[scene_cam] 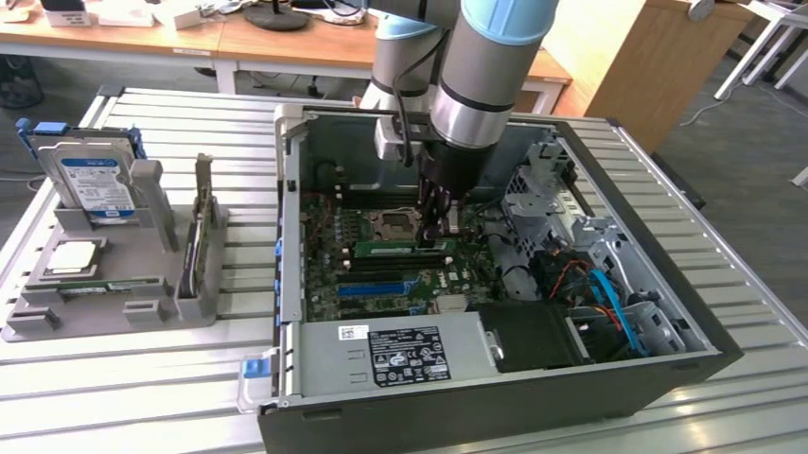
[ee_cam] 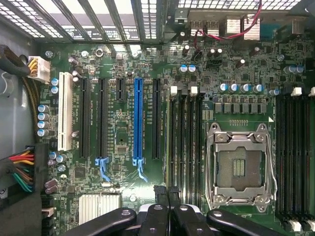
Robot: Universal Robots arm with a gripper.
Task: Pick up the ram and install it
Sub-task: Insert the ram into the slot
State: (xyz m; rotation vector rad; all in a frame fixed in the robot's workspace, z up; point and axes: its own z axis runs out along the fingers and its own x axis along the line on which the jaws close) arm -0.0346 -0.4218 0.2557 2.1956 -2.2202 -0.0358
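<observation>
Ram (scene_cam: 401, 248): a slim, long green stick. We note dark chips in a row along its face; finer markings are too small for us to read. It stands on edge, level, in a dark memory slot on the motherboard (scene_cam: 378, 284), just beside the empty CPU socket (scene_cam: 395, 223).

Nearest in the exterior view we log the dark computer case (scene_cam: 505, 416), open at the top, resting on a slatted metal table (scene_cam: 151, 397). Just inside its front wall lies the grey power supply (scene_cam: 397, 355) with a black label. Behind that comes the motherboard, then the ram.

The gripper (scene_cam: 437, 227) reaches straight down into the case. It ends at the ram's top edge, toward the end on the exterior view's right. In the wrist view we see the black fingertips (ee_cam: 160, 194) drawn close together, with barely a slit between them, in line with the dark memory slots. We cannot tell whether they pinch the ram's edge or merely sit on it. A long blue slot strip (ee_cam: 138, 120) lies a few slots away, untouched.

Toward the exterior view's left, well apart from the case, a grey holder (scene_cam: 76, 322) carries a hard drive (scene_cam: 95, 180) standing upright.

Farther back the arm (scene_cam: 486, 66) rises out of the picture, with wooden desks (scene_cam: 127, 33) behind it.
</observation>
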